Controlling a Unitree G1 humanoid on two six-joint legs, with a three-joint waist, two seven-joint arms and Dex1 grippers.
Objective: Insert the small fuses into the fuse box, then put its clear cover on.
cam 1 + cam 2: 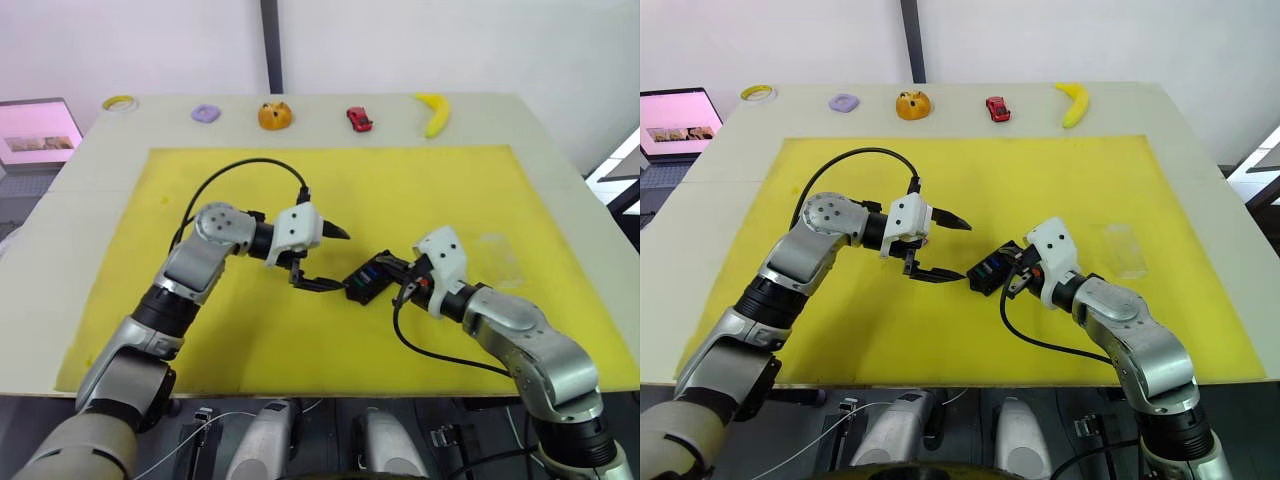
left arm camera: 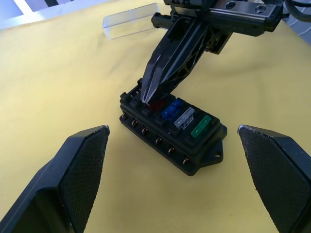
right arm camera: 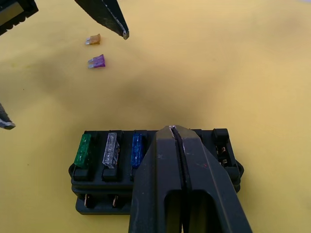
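Observation:
The black fuse box point(image 1: 362, 285) lies on the yellow mat, between my two grippers. A green fuse point(image 3: 83, 150), a clear-grey fuse point(image 3: 111, 149) and a blue fuse point(image 3: 137, 149) sit in its slots. My right gripper point(image 2: 146, 98) is shut, its tips down on the box at a red fuse point(image 2: 156, 104) beside the blue one. My left gripper point(image 1: 335, 260) is open, just left of the box and holding nothing. An olive-brown fuse point(image 3: 93, 40) and a purple fuse point(image 3: 96, 61) lie loose on the mat near it. The clear cover point(image 1: 497, 255) rests on the mat, right of the right gripper.
The yellow mat point(image 1: 300, 180) covers most of the white table. Along the far edge lie a tape roll point(image 1: 120, 102), a purple piece point(image 1: 206, 113), an orange object point(image 1: 275, 115), a red toy car point(image 1: 359, 119) and a banana point(image 1: 435, 112). A screen point(image 1: 35, 130) stands at the far left.

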